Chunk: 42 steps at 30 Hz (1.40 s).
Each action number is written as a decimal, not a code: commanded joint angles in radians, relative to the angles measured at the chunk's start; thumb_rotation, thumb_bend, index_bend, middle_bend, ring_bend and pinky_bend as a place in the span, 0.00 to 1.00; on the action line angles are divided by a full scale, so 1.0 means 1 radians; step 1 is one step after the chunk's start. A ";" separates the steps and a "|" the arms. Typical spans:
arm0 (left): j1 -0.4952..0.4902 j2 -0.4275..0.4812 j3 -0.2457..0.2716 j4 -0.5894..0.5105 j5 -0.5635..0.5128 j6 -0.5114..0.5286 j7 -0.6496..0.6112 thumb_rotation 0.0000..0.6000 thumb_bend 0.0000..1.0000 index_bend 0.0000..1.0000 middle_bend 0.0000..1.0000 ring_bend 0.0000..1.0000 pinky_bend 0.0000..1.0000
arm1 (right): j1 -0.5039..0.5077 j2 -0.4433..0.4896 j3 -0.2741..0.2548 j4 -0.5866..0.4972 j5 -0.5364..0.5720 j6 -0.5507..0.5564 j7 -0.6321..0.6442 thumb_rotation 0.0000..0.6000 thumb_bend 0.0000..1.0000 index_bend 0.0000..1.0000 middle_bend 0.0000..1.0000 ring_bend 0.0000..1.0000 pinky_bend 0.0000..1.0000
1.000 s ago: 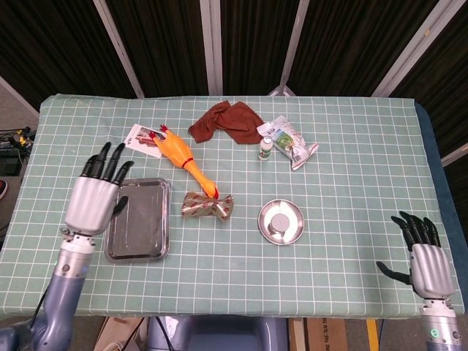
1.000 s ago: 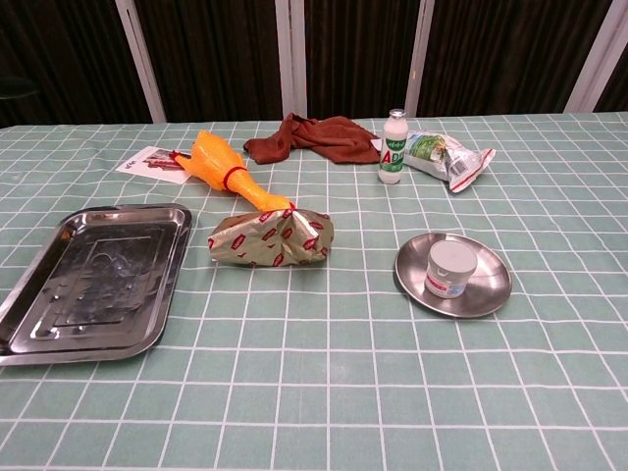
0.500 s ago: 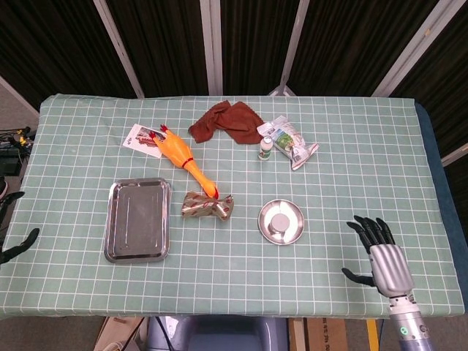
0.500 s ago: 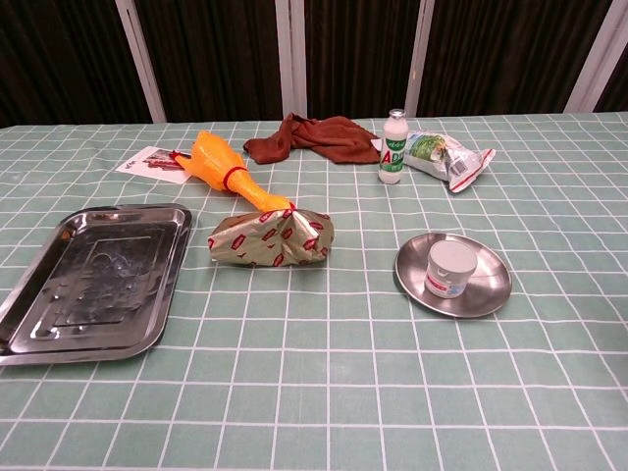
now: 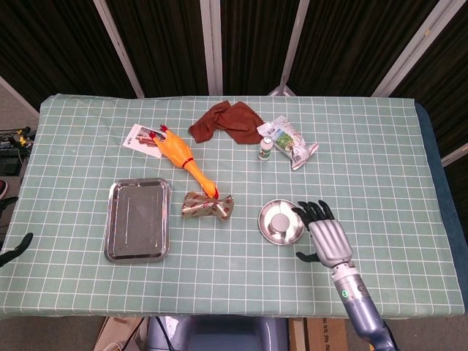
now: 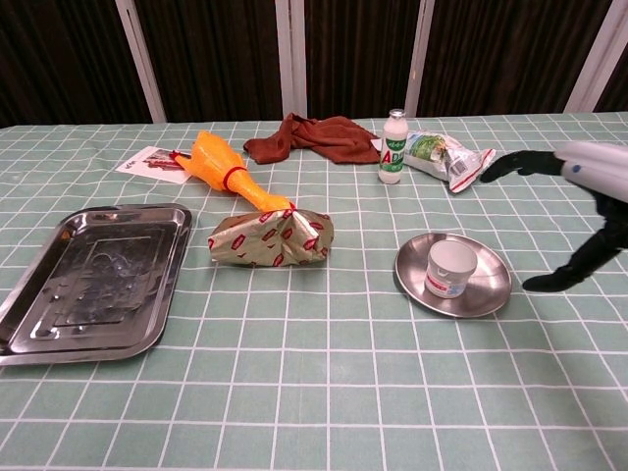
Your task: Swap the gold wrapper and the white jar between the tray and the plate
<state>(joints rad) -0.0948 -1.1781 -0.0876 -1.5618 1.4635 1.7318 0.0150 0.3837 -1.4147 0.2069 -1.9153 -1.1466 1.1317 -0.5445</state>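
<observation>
**A:** Where does the white jar point(image 5: 280, 221) sit?

**B:** Upright in the middle of the round steel plate point(image 5: 268, 227). It has a red band low on its side, seen in the chest view.

**A:** And the gold wrapper point(image 5: 208, 206)?

**B:** It lies on the checked cloth to the left of the plate, apart from it, between the plate and the tray point(image 5: 137, 220). It is beside the tray's right edge but not in it; whether it touches the rim I cannot tell. The tray holds nothing.

**A:** What about the hands?

**B:** The right hand point(image 5: 326, 235) hovers just right of the plate, palm down, holding nothing, with its fingers point(image 5: 313, 212) spread wide and reaching over the plate's right rim. Its thumb points towards the plate's near side. Of the left hand point(image 5: 14, 248), only a dark tip shows at the far left edge of the head view, well left of the plate and beyond the tray; I cannot tell how its fingers lie.

**A:** Anything else nearby?

**B:** A rubber chicken point(image 5: 180, 156) lies above and left of the plate, its head end just above the wrapper. Straight behind the plate stands a small bottle point(image 5: 266, 148), with a snack bag point(image 5: 291, 143) beside it. A brown cloth point(image 5: 225, 122) lies further back, and a printed card point(image 5: 140, 137) is under the chicken's feet.
</observation>
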 commanded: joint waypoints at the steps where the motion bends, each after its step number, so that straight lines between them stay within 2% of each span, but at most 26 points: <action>1: 0.004 0.000 -0.011 0.004 -0.010 -0.003 -0.011 1.00 0.31 0.25 0.05 0.00 0.20 | 0.073 -0.079 0.036 0.047 0.093 -0.035 -0.058 1.00 0.07 0.19 0.13 0.11 0.00; 11: 0.013 -0.005 -0.034 0.008 -0.016 -0.012 -0.014 1.00 0.32 0.25 0.04 0.00 0.20 | 0.169 -0.174 0.044 0.214 0.239 -0.072 -0.090 1.00 0.07 0.19 0.13 0.18 0.00; 16: 0.017 -0.007 -0.045 0.006 -0.020 -0.014 -0.014 1.00 0.32 0.25 0.04 0.00 0.20 | 0.185 -0.174 0.027 0.234 0.266 -0.069 -0.093 1.00 0.07 0.20 0.16 0.22 0.00; 23: 0.021 -0.014 -0.055 0.009 -0.019 -0.014 -0.014 1.00 0.32 0.26 0.04 0.00 0.21 | 0.197 -0.189 0.011 0.259 0.258 -0.068 -0.052 1.00 0.07 0.26 0.24 0.28 0.02; 35: 0.029 -0.016 -0.074 0.005 -0.033 -0.024 -0.024 1.00 0.33 0.26 0.04 0.00 0.22 | 0.211 -0.286 0.013 0.358 0.195 -0.003 0.019 1.00 0.18 0.41 0.37 0.41 0.12; 42: 0.034 -0.014 -0.083 -0.003 -0.041 -0.028 -0.027 1.00 0.33 0.27 0.04 0.00 0.22 | 0.215 -0.290 0.014 0.376 0.203 0.000 0.021 1.00 0.20 0.43 0.38 0.42 0.13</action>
<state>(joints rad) -0.0616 -1.1920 -0.1697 -1.5642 1.4222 1.7032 -0.0120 0.5990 -1.7054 0.2210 -1.5397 -0.9438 1.1319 -0.5242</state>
